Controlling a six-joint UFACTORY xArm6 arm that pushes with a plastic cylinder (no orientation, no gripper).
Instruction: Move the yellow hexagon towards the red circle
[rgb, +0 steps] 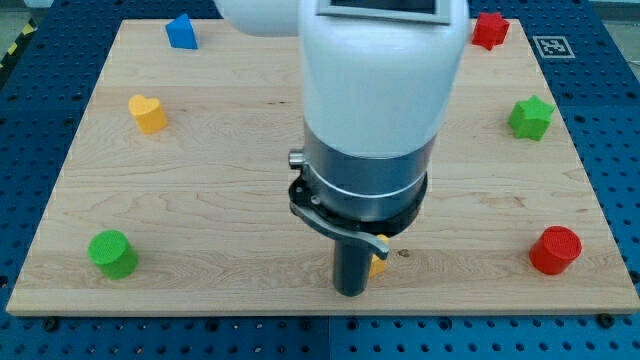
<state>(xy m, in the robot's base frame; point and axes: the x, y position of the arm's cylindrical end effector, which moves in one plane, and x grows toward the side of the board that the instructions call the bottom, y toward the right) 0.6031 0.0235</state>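
The red circle (555, 250) stands at the view's lower right of the wooden board (200, 200). A small yellow piece (378, 264), likely the yellow hexagon, peeks out just right of my rod; most of it is hidden behind the arm. My tip (350, 293) rests near the board's bottom edge, touching or nearly touching the yellow piece's left side. The red circle lies far to the right of both.
A yellow heart (147, 113) sits upper left, a blue block (181, 31) at the top left, a green cylinder (112, 253) lower left, a red star-like block (490, 29) top right, a green star-like block (531, 117) at the right. The arm's bulk hides the board's centre.
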